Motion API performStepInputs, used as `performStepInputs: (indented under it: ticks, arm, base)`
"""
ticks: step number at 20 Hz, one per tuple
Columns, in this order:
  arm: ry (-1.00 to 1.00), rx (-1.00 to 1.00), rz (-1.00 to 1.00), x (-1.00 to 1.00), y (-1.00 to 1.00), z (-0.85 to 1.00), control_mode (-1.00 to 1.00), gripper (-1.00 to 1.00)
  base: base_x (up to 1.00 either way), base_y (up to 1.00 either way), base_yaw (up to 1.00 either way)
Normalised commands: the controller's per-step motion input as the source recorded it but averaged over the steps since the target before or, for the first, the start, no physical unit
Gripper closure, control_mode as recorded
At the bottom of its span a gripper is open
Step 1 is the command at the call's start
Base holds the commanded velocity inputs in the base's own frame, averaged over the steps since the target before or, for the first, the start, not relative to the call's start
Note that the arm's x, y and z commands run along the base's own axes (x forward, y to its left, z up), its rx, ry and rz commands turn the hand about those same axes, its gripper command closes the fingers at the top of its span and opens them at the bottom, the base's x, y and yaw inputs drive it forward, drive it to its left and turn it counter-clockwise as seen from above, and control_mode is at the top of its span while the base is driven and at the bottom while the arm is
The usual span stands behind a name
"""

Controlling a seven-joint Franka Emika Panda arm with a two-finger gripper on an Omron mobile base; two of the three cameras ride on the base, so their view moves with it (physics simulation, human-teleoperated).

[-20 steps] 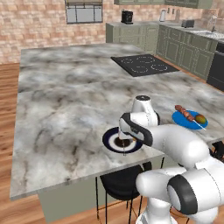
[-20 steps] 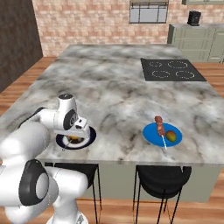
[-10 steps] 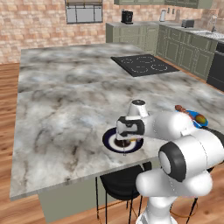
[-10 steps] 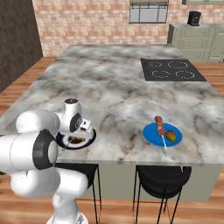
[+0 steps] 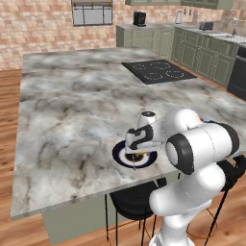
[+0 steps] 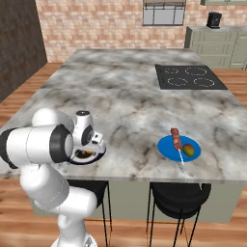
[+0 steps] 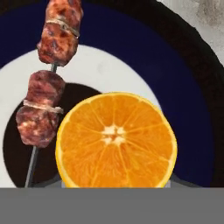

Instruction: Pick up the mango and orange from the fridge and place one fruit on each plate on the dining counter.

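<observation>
Gripper (image 5: 138, 153): lowered over the dark navy plate (image 5: 120, 153), clamped on the orange (image 7: 116, 140). Orange: shown cut-face up in the hand view, held just above the plate's dark centre, beside a meat skewer (image 7: 47, 87). Mango (image 6: 189, 150): lying on the blue plate (image 6: 166, 146), well apart, on the dining counter (image 6: 130, 101).

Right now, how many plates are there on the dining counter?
2. The dark navy plate lies under the gripper near the front edge; the brighter blue plate lies further right, holding the mango.
</observation>
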Motion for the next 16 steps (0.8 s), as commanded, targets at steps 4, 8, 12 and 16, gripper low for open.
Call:
performStepInputs:
  ticks: [4, 8, 12, 16]
  arm:
    - [0.00, 0.00, 0.00, -0.07, 0.00, 0.14, -1.00, -1.00]
    - [0.00, 0.00, -0.01, -0.27, 0.00, 0.43, -1.00, -1.00]
    - [-0.01, 0.00, -0.03, -0.37, -0.01, 0.57, -1.00, -1.00]
    - [-0.08, 0.00, -0.03, -0.51, -0.04, 0.63, -1.00, -1.00]
  base:
    - [0.00, 0.00, 0.00]
    - [0.00, 0.00, 0.00]
    - [0.00, 0.00, 0.00]
    - [0.00, 0.00, 0.00]
